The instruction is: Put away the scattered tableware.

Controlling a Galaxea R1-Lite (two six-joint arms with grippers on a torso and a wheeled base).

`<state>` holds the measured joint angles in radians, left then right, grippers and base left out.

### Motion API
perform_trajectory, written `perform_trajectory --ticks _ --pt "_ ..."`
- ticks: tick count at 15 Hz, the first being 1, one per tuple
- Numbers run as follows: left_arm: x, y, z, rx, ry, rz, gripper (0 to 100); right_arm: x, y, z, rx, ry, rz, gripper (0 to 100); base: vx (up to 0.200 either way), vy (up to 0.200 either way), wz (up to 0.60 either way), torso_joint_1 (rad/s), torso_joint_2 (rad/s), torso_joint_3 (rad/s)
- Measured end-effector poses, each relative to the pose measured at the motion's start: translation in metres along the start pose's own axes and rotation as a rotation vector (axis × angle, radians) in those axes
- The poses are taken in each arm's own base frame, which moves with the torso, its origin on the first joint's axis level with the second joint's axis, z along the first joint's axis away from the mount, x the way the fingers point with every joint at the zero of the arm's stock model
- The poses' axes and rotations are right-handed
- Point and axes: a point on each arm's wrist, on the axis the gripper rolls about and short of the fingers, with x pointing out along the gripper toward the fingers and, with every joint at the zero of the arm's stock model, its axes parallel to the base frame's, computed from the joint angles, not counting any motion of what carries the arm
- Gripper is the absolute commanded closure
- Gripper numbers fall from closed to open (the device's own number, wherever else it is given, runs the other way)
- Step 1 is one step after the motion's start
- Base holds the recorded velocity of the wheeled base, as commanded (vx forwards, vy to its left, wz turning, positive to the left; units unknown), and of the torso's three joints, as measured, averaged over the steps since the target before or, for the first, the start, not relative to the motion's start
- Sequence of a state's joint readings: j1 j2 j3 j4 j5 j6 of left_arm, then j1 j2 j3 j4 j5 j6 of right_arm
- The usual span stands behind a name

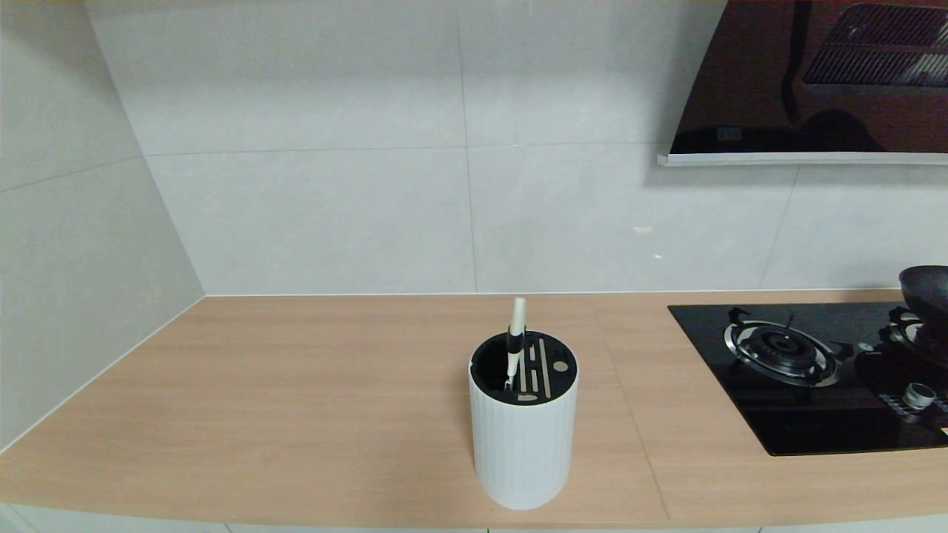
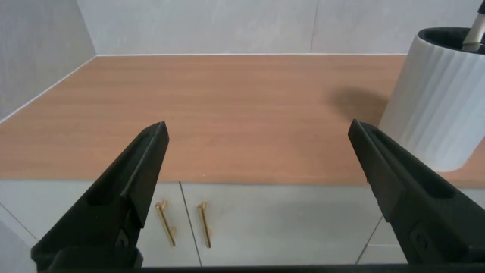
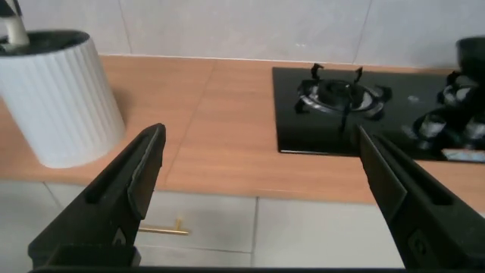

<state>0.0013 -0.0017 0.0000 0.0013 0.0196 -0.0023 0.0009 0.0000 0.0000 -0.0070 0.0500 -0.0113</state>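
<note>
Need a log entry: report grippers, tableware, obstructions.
Left gripper, right gripper open, empty. One utensil upright in white holder on counter. Hob off to holder's right, apart.

Left end effector [image 2: 256,130] splayed, right [image 3: 259,133] (likewise)

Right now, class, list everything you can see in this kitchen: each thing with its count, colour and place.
holder: one, white ribbed with a black slotted top, near the counter's front edge
utensil: one, white handle with a black band, standing in the holder
counter: one, light wood, along the wall
wall: light grey tiles, behind the counter
hob: one, black, set in the counter's right part
pot: one, dark, on the hob's far right
hood: one, dark, above the hob
handles: three, gold, on cabinet doors and a drawer below the counter
left pincer: one, black, open, before the counter
right pincer: one, black, open, before the counter
</note>
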Motion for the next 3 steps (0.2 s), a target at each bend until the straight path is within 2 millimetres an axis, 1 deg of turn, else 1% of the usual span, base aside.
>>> perform_trajectory --ticks 3 --pt "0.0 0.0 -0.0001 0.0 0.001 0.0 0 0.0 0.0 0.0 0.002 0.0 0.0 0 0.0 0.0 0.0 0.0 0.0 0.0"
